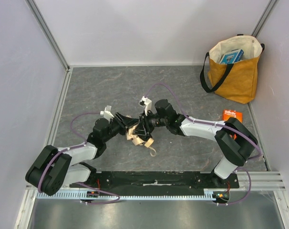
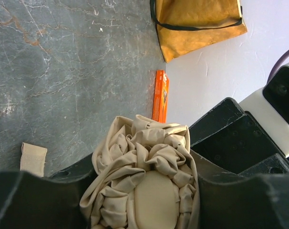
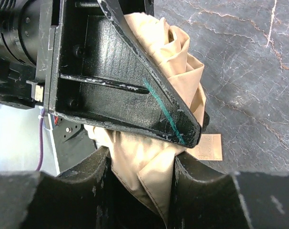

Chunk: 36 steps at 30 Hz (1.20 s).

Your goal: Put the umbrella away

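Now, upright tote bag [image 1: 240, 81] holding blue box [image 1: 232, 56], umbrella [image 2: 151, 183] well apart, outside

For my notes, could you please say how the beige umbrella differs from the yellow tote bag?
The pale beige fabric umbrella is bunched, clamped between left claw and right claw mid-table; the mustard-yellow tote bag with black straps stands upright, open, untouched at the far right wall. Both look like cloth.

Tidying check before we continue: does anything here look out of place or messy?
The umbrella is bunched and crumpled, not rolled smooth, its strap tab trailing loose. An orange box lies on the table, outside the tote bag.
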Tool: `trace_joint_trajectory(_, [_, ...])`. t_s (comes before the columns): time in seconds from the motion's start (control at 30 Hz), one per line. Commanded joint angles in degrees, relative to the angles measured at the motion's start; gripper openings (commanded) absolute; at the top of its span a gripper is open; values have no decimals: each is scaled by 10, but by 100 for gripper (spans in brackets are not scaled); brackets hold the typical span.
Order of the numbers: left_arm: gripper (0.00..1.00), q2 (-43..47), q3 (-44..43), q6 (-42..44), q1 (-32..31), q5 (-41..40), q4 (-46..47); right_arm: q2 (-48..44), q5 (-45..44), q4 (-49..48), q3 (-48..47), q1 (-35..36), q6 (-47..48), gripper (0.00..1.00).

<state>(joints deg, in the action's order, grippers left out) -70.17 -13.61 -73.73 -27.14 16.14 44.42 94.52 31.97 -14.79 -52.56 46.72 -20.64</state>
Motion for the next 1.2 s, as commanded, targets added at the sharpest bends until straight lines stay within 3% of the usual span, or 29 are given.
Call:
trace_joint_trajectory(0.0, [25, 25, 5, 34, -3, -13, 66, -9, 49, -59, -24, 0, -24, 0])
trace_joint_trajectory(0.1, [4, 36, 6, 41, -1, -10, 65, -20, 56, -51, -16, -1, -15, 0])
trace_joint_trajectory(0.3, [2, 55, 35, 8, -2, -24, 128, -46, 25, 7, -8, -3, 4, 4])
trace_joint_trajectory(0.37, [2, 58, 42, -14, -2, -39, 147, -59, -3, 27, -9, -1, -7, 26])
trace_joint_trajectory(0.43, [2, 57, 36, -31, -2, -41, 165, -79, -41, 45, -7, 2, -28, 43])
trace_joint_trajectory(0.53, [2, 42, 19, -47, -2, -32, 187, -101, -84, 74, -9, 4, -57, 60])
trace_joint_trajectory(0.6, [2, 30, 17, -58, -1, -34, 204, -111, -103, 105, -18, 5, -60, 81])
trace_joint_trajectory(0.73, [2, 20, 17, -57, -2, -47, 220, -155, -136, 140, -19, 5, -69, 98])
trace_joint_trajectory(1.0, [2, -16, 35, -33, -1, -74, 334, -228, -151, 153, 8, 5, -137, 98])
trace_joint_trajectory(1.17, [2, -17, 30, -6, -1, -62, 327, -269, -210, 263, -21, 24, -32, 97])
